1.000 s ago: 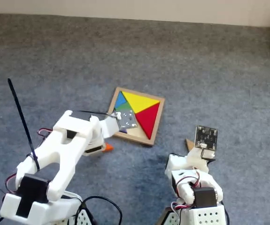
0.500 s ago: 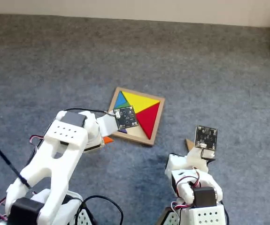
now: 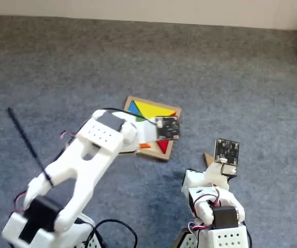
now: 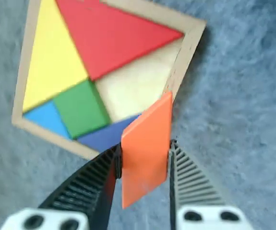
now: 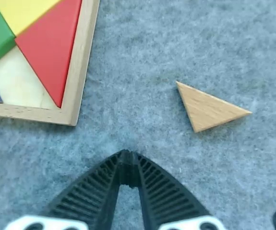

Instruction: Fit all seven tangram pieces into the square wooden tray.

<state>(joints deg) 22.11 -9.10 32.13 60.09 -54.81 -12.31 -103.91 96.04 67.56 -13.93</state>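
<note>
The square wooden tray [image 4: 189,45] holds a yellow triangle [image 4: 54,62], a red triangle [image 4: 111,36], a green square [image 4: 80,109], a light blue triangle [image 4: 44,120] and a dark blue piece [image 4: 102,136]. A bare patch [image 4: 138,86] lies beside the red triangle. My left gripper [image 4: 145,158] is shut on an orange parallelogram [image 4: 146,148], held over the tray's near edge. In the high view the orange piece [image 3: 145,145] shows under the left arm. A plain wooden triangle [image 5: 207,108] lies on the carpet beside the tray. My right gripper [image 5: 127,155] is shut and holds nothing, short of both tray and triangle.
Grey carpet covers the whole surface. The left arm [image 3: 94,155] stretches across to the tray [image 3: 178,114] and hides its near half. The right arm [image 3: 215,204] sits low at the front, with the wooden triangle [image 3: 208,157] just ahead of it.
The left arm has swung to the right, carrying the orange piece from off the tray's left near side to over its near edge. The right arm has stayed still.
</note>
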